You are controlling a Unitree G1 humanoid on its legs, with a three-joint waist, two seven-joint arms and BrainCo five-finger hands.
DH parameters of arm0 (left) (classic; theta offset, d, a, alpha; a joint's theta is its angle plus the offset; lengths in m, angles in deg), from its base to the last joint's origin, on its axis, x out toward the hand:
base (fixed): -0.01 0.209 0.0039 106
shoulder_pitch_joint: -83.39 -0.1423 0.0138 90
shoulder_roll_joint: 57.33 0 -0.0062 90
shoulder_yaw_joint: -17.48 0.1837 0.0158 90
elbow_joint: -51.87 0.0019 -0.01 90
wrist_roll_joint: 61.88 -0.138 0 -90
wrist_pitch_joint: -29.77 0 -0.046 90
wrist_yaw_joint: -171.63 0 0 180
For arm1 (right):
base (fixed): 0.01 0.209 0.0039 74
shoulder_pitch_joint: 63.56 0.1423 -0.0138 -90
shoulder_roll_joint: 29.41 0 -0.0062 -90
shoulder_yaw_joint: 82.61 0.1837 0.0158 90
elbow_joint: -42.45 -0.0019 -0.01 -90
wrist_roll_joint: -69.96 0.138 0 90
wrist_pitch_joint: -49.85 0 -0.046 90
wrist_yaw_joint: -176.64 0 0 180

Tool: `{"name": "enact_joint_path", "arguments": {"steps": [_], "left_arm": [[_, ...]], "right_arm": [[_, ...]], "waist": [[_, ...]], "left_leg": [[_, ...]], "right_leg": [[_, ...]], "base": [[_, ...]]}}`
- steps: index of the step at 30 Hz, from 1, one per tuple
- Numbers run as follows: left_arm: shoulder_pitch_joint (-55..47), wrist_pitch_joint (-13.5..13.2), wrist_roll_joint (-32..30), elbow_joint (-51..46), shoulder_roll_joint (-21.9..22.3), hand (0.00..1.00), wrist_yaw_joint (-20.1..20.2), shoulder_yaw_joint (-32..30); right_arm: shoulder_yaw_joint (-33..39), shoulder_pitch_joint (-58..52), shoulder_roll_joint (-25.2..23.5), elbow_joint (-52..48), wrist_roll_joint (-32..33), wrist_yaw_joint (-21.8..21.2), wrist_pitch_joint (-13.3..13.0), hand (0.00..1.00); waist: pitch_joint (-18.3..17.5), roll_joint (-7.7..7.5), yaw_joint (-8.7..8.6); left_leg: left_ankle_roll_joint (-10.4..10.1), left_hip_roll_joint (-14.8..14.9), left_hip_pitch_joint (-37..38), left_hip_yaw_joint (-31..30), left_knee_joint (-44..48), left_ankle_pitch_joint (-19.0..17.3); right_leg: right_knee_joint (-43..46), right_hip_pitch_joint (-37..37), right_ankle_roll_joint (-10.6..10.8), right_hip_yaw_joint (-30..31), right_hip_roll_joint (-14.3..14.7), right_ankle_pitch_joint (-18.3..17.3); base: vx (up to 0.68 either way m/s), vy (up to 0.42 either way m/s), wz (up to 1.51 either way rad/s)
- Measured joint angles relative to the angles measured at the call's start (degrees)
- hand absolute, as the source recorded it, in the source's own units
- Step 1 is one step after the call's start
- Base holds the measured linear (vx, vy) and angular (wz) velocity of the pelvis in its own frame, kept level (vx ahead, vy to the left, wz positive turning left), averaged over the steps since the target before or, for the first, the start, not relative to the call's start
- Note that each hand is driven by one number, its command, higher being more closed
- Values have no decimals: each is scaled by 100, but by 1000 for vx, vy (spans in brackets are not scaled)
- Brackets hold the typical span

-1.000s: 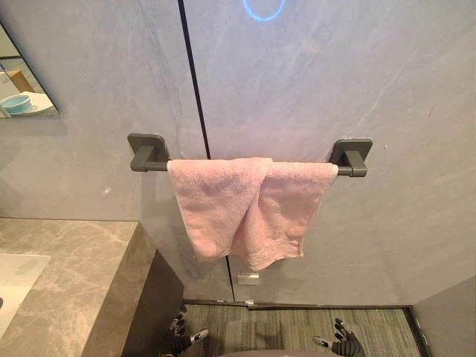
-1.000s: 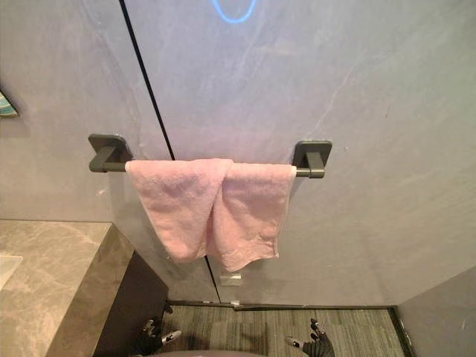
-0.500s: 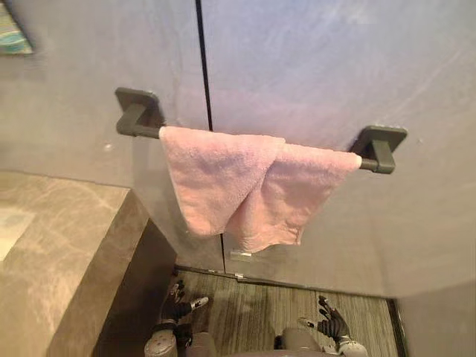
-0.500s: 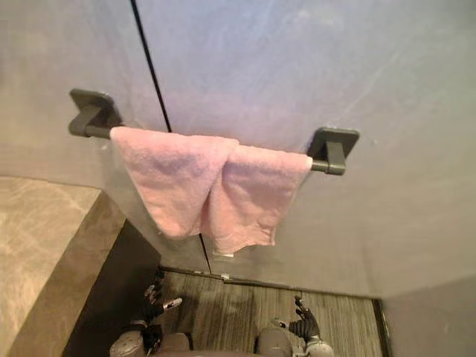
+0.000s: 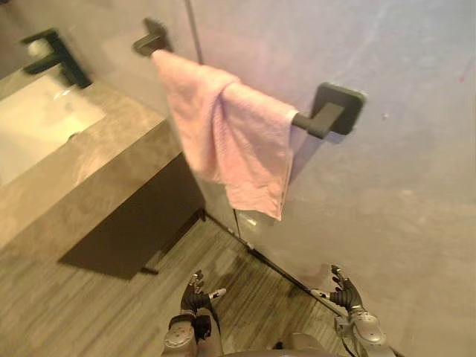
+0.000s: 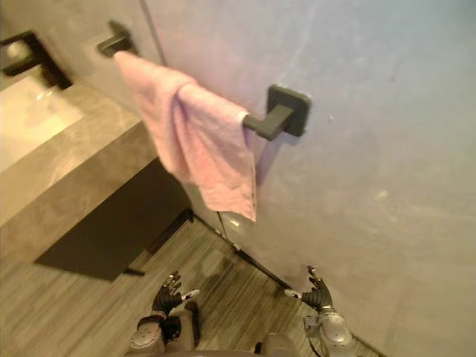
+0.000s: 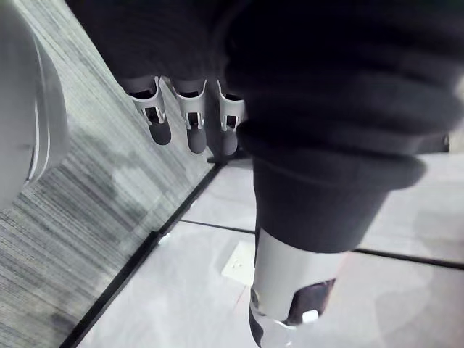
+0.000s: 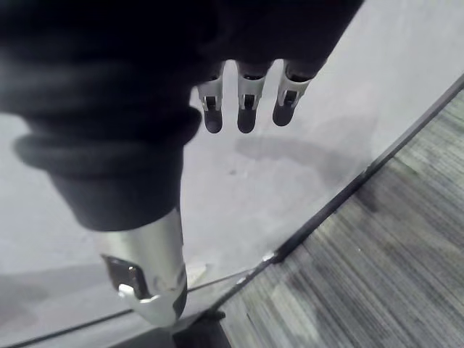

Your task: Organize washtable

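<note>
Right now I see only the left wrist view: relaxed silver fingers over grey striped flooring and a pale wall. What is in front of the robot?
Observer: A pink terry towel hangs bunched over a dark grey wall bar, well above both hands.
Reviewer: And the right hand?
Observer: The right hand hangs low near the wall, fingers relaxed and holding nothing, like the left hand.
Reviewer: Where is the washtable?
Observer: The brown marble washtable lies to the robot's left of the towel, with a white basin and a black faucet.
</note>
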Motion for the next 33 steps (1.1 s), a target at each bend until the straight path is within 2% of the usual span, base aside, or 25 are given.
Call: {"name": "enact_joint_path", "arguments": {"steps": [2, 3, 4, 5, 6, 7, 8, 9, 10, 14, 16, 17, 18, 23, 29, 32, 33], "left_arm": [[-40, 15, -2, 0, -47, 0, 10, 1], [-20, 24, -4, 18, -87, 0, 19, 11], [-9, 25, -10, 25, -155, 0, 18, 46], [-6, 25, -12, 39, -241, 0, 17, 112], [22, 26, -24, 125, -354, 0, 20, 163], [39, 27, -25, 212, -241, 0, 11, 96], [57, 18, -32, 344, -187, 0, 6, -46], [106, 26, -60, 565, -257, 0, 5, -113], [116, 63, -84, 687, -269, 0, 14, -77], [35, 51, -135, 774, -171, 0, 38, -30], [-36, 50, -140, 812, -202, 0, 36, -34], [-55, 57, -141, 888, -230, 0, 37, -34], [-68, 58, -141, 916, -254, 0, 36, -34], [-231, 60, -140, 995, -345, 0, 34, -66], [-278, 60, -133, 1063, -368, 0, 26, -127], [-214, 59, -130, 1022, -358, 0, 25, -121], [-134, 55, -124, 860, -351, 0, 22, -108]], "right_arm": [[-7, -19, -40, 17, -1, -4, 0, 0], [-3, -10, -58, 66, -2, -6, 0, 0], [50, 41, -74, 232, -2, -8, 2, 0], [107, 46, -104, 398, -2, -4, 10, 0], [120, 160, -124, 627, -1, -1, 2, 0], [116, 246, -82, 652, -1, -3, -9, 0], [99, 332, -77, 685, 0, 2, -10, 0], [86, 388, -102, 731, -3, 5, -35, 0], [85, 378, -143, 915, -3, 21, 11, 0], [80, 355, -85, 998, -74, 66, 14, 0], [65, 317, -94, 1099, -89, 62, 13, 0], [30, 301, -105, 1181, -117, 59, 16, 0], [2, 284, -122, 1192, -153, 57, 17, 0], [-31, 240, -159, 1200, -188, 55, 17, 0], [-44, 266, -166, 1241, -235, 54, 17, 0], [-53, 267, -160, 1253, -235, 58, 17, 0], [-44, 292, -139, 1263, -226, 60, 18, 0]], "waist": [[-26, 37, -79], [-73, 60, -108], [-165, 42, -119], [-286, -16, -164], [-417, 115, -184], [-378, 460, -212], [-395, 457, -258], [-389, 488, -245], [-404, 472, -283], [-477, 564, -356], [-451, 479, -364], [-476, 512, -348], [-455, 461, -346], [-443, 401, -341], [-429, 352, -219], [-370, 296, -238], [-323, 307, -230]], "left_leg": [[29, -86, 394, 139, 23, -357], [89, -153, 606, 333, -377, -508], [58, -273, 773, 396, -1126, -429], [-53, -370, 998, 383, -1736, -196], [-55, -344, 1321, 295, -2775, 496], [-172, -61, 1406, 312, -3057, 645], [-248, -78, 1491, 252, -3290, 784], [-260, -222, 1733, 175, -3552, 845], [-264, -171, 1865, 75, -3683, 922], [-200, -222, 1928, 8, -3782, 1001], [-187, -237, 1959, 0, -3830, 1025], [-185, -252, 2033, -11, -3857, 1042], [-166, -265, 2030, -21, -3874, 1056], [-64, -373, 2031, -188, -4091, 1254], [-56, -444, 2018, -351, -4184, 1292], [-25, -543, 1605, -664, -3882, 1278], [23, -621, 1175, -860, -3482, 1250]], "right_leg": [[-111, 171, -21, -368, 19, 11], [-166, 232, -22, -630, 23, 11], [-265, 249, -40, -827, 26, 56], [-387, 254, 9, -881, 33, 174], [-130, 56, 306, -797, 172, 686], [59, -248, 190, -653, 262, 539], [-705, -158, 113, -465, 213, 647], [-1710, 173, 483, -410, 82, 1576], [-1914, 301, 473, -374, 156, 1757], [-1961, 331, 452, -350, 202, 1769], [-1974, 375, 444, -339, 191, 1800], [-2008, 413, 455, -350, 183, 1834], [-2057, 429, 467, -351, 183, 1881], [-2192, 432, 539, -478, 143, 1940], [-2259, 491, 590, -583, 75, 1940], [-2209, 465, 639, -908, -38, 1858], [-2039, 357, 651, -1269, -156, 1852]], "base": [[-41, -93, 120], [-53, -71, 140], [-40, -48, 139], [-15, -90, 126], [-30, -84, 74], [-49, -76, 44], [-52, -9, 8], [11, -51, 3], [46, -75, -7], [-59, -24, 1], [-100, 22, -2], [-123, 42, 1], [-92, 38, 3], [-112, 34, 17], [-41, 24, 16], [-8, 20, 61], [17, 32, 109]]}}
